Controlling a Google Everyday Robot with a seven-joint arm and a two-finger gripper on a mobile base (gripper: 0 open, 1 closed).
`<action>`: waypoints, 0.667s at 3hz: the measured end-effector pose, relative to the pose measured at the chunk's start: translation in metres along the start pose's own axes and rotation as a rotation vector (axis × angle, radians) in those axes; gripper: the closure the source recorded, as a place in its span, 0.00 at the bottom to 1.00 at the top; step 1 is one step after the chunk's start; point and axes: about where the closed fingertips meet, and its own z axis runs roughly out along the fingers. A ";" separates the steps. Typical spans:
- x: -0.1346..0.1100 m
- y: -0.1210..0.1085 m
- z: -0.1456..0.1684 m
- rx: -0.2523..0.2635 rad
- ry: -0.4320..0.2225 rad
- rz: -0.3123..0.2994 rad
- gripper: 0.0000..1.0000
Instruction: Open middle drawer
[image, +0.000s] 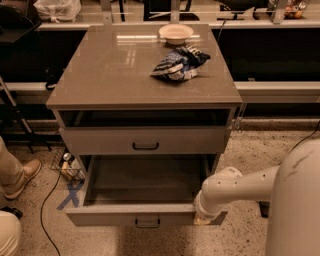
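Observation:
The middle drawer is pulled well out of the grey-beige cabinet. Its deep plain grey box is bare inside, and its flat front carries a small black bar handle. My gripper is at the end of the white arm, which reaches in from the right. It sits at the right front corner of the drawer, against the front panel. The drawer above is closed. Anything below the open drawer is hidden.
A crumpled blue-and-white bag and a pale bowl lie on the cabinet top. A person's leg and shoe are at the left. A wire basket with cans and a cable lie on the floor beside the cabinet.

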 end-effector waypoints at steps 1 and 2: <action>0.003 0.005 -0.004 0.006 -0.004 0.008 0.87; 0.013 0.020 -0.008 0.014 -0.019 0.038 1.00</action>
